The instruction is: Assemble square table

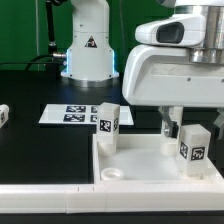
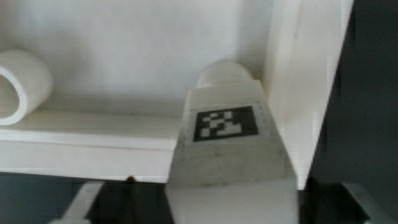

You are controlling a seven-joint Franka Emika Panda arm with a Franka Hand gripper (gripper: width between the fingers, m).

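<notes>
The white square tabletop (image 1: 140, 165) lies flat at the front, rim up. One white tagged leg (image 1: 108, 120) stands at its far corner on the exterior view's left. A second tagged leg (image 1: 193, 144) stands upright inside the tray on the exterior view's right, directly under my gripper (image 1: 180, 130). In the wrist view this leg (image 2: 228, 140) fills the space between my dark fingers (image 2: 132, 200). Both fingers are still closing toward its sides, so my gripper (image 2: 228, 202) is not yet shut on it. A round corner socket (image 2: 18, 85) and the tabletop rim (image 2: 107, 145) show beside the leg.
The marker board (image 1: 68, 114) lies flat on the black table behind the tabletop. A small white tagged part (image 1: 4, 115) sits at the exterior view's left edge. The arm's white base (image 1: 88, 45) stands at the back.
</notes>
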